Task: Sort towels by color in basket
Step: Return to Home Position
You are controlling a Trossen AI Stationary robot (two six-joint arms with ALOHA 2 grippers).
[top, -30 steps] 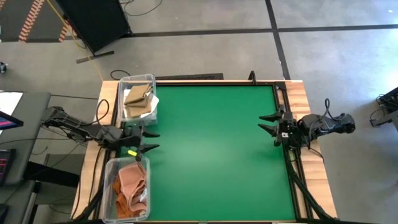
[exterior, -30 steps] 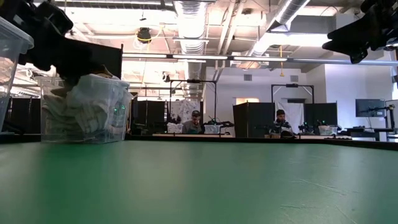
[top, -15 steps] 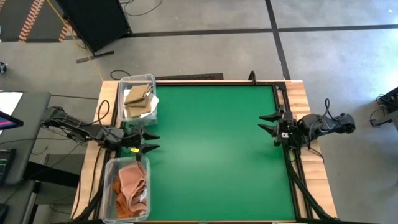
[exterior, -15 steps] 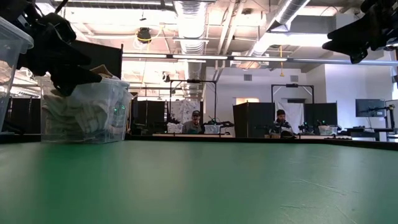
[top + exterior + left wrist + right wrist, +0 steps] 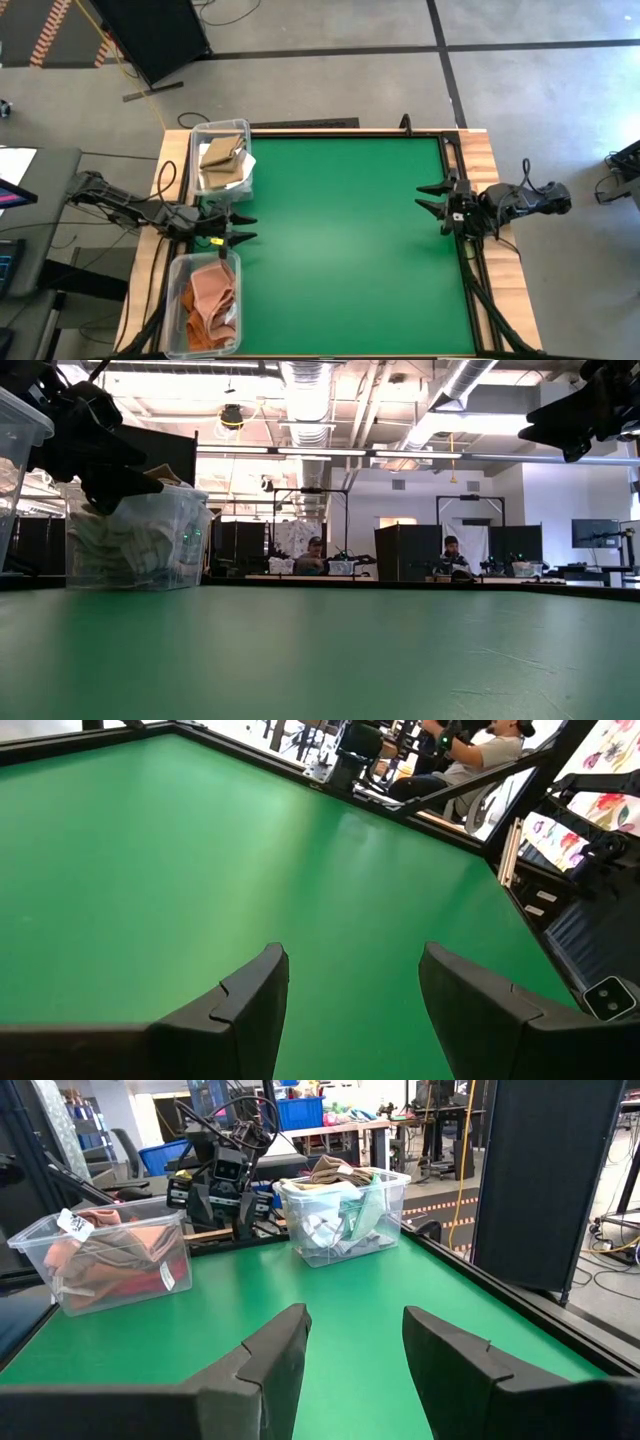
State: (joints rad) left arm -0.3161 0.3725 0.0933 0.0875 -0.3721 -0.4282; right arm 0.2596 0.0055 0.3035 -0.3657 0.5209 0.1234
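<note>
The towels lie in two clear bins at the table's left edge. The far bin [image 5: 222,158] holds tan, white and pale green towels [image 5: 340,1220]. The near bin [image 5: 207,303] holds salmon and rust-orange towels [image 5: 110,1255]. No towel lies on the green table top [image 5: 340,240]. My left gripper [image 5: 240,228] hovers open and empty between the two bins, fingers pointing toward the table's right; it also shows in the left wrist view [image 5: 350,965]. My right gripper [image 5: 425,197] hovers open and empty at the table's right edge, fingers pointing left; it also shows in the right wrist view [image 5: 355,1320].
The table has a dark raised frame [image 5: 455,170] along its edges. The green surface [image 5: 330,650] stretches between the two grippers. People sit at desks [image 5: 315,555] in the room beyond the far edge.
My left gripper has come down a little between the two bins, staying open and empty. It has kept still over the last half second.
</note>
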